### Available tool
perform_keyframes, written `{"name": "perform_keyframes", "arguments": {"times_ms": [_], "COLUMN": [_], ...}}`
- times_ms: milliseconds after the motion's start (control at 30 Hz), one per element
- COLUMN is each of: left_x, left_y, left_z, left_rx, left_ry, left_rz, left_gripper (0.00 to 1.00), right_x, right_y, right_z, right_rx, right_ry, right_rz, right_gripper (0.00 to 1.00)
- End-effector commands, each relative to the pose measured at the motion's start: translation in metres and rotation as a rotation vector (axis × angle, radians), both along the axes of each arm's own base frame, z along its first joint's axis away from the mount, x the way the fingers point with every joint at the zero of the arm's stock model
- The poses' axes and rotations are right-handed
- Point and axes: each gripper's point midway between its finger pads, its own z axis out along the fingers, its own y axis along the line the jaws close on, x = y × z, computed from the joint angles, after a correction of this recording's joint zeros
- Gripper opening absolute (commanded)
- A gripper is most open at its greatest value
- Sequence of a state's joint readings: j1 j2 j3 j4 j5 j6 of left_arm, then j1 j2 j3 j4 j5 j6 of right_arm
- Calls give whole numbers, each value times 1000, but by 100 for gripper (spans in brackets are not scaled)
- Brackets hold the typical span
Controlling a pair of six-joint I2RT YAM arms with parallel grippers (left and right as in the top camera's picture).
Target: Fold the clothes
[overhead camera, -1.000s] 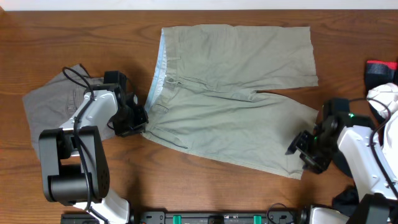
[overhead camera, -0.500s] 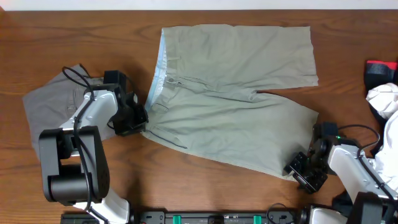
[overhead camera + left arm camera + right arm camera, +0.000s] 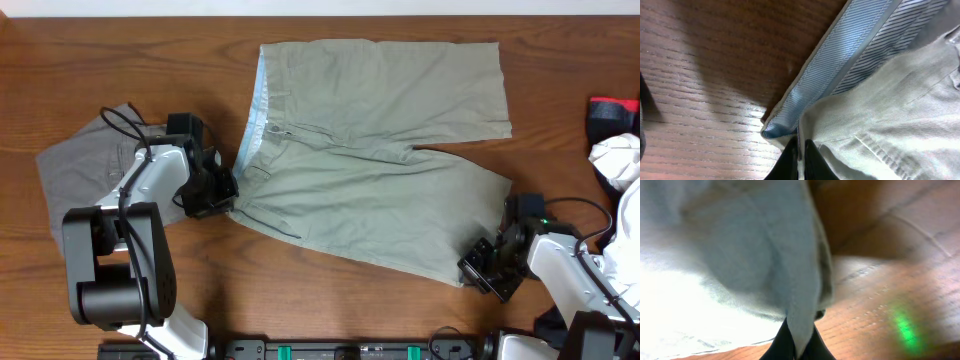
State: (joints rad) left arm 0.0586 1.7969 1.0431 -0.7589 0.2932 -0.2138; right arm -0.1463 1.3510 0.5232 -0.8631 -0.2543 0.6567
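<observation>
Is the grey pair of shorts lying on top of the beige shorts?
No, the grey shorts lie on the table to the left of the beige shorts, with bare wood between them.

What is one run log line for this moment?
left end effector: shut on khaki shorts waistband corner | right end effector: shut on leg hem | fold: not started

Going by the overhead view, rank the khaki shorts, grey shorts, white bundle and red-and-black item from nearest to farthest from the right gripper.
1. khaki shorts: centre of the table, lower leg hem pinched in the right gripper.
2. white bundle: right edge, just behind that arm.
3. red-and-black item: right edge, farther back.
4. grey shorts: far left side.
</observation>
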Motion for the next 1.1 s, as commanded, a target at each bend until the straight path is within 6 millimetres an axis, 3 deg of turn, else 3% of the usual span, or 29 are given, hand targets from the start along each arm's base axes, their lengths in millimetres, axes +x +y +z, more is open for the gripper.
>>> {"name": "perform_keyframes", "arguments": {"times_ms": [0,167,300,433,633,900,1067], "left_x": [1,0,-4,-15,-47,-93,-96], "left_y": [-2,-2,-2,-3,-4,-7,-7], "left_z": [9,31,70,115,174,224,240], "left_rx": [-13,-11,-5,2,13,25,33], "left_ry": [-24,-58,-150,-274,-452,-656,-743], "left_rz": [7,7,6,6,5,4,7], "left_gripper": [6,6,6,6,6,6,6], "right_x": [15,46,62,68,63,58,79], "right_y": [4,0,-20,-44,-59,-65,-68], "right_z": [8,50,96,145,203,256,276], "right_rx": [21,1,-126,-271,-360,-431,-450], "right_ry": [-83,-229,-326,-406,-514,-630,-737], "right_rz": [72,83,80,64,32,50,33], "right_gripper": [1,1,1,1,1,1,1]}}
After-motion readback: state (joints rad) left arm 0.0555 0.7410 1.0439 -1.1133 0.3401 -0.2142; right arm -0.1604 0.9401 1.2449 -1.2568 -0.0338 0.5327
